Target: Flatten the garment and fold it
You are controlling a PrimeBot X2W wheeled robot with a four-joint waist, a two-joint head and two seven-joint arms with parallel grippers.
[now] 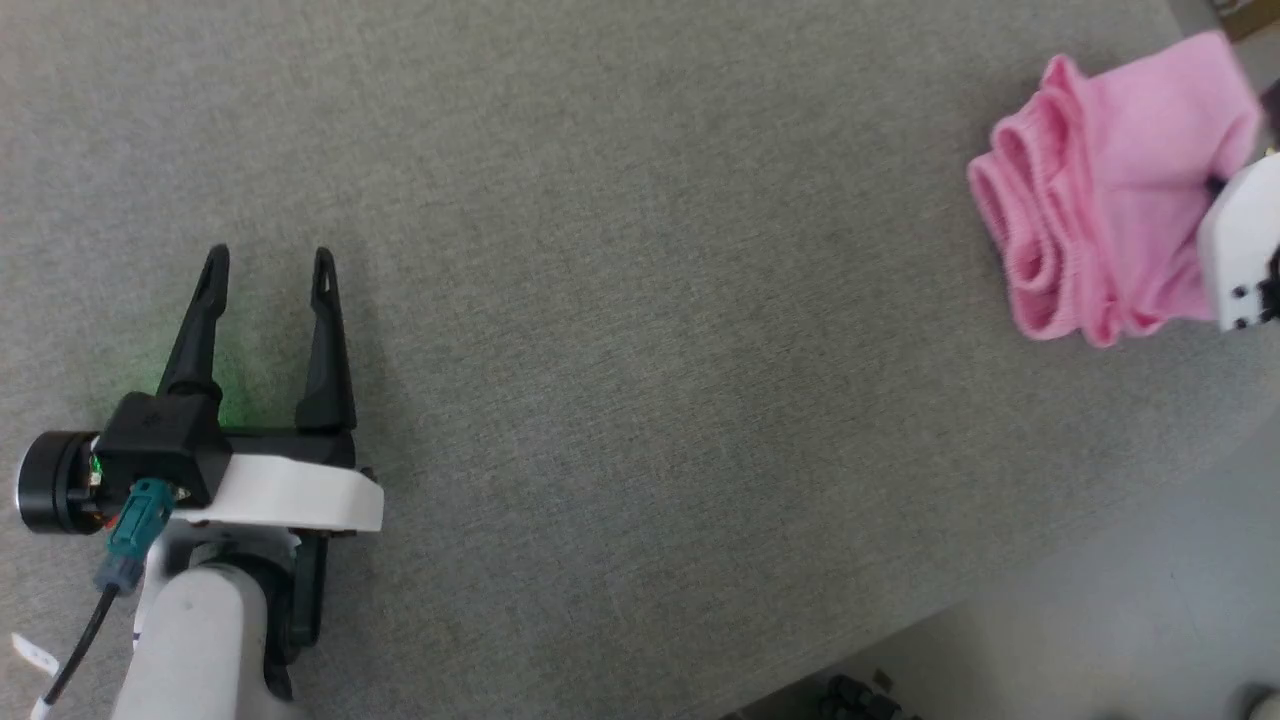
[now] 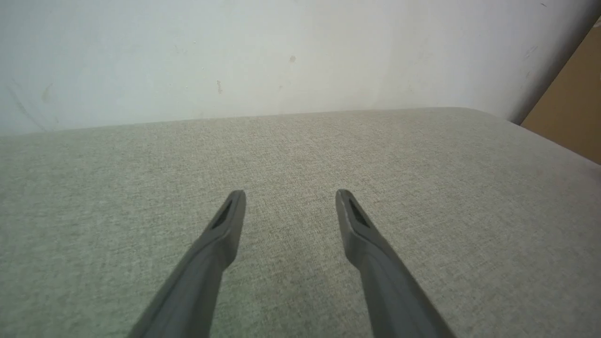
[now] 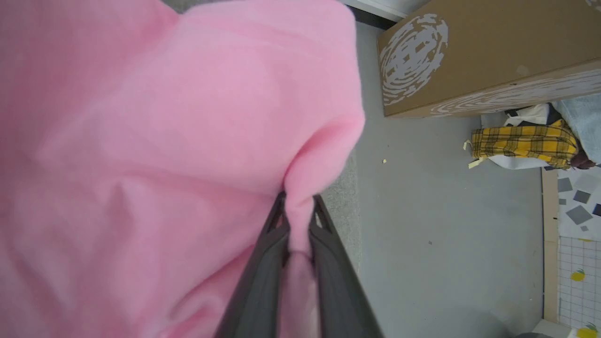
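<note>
The pink garment (image 1: 1100, 200) lies bunched in folds at the far right of the grey table (image 1: 640, 300), its ribbed hem curled toward the left. In the right wrist view the garment (image 3: 141, 155) spreads wide, and my right gripper (image 3: 298, 202) is shut on a pinched fold of it. The right wrist's white housing (image 1: 1240, 250) shows at the head view's right edge, over the cloth. My left gripper (image 1: 268, 262) rests low at the left with its two dark fingers spread open and nothing between them; its wrist view has the same open left gripper (image 2: 290, 196) above bare cloth-covered table.
The table's right edge drops to a grey floor (image 1: 1150, 620). A brown cardboard box (image 3: 479, 51) and a yellow plaid cloth (image 3: 526, 143) lie on the floor beyond. A white wall (image 2: 281, 56) stands behind the table's far edge.
</note>
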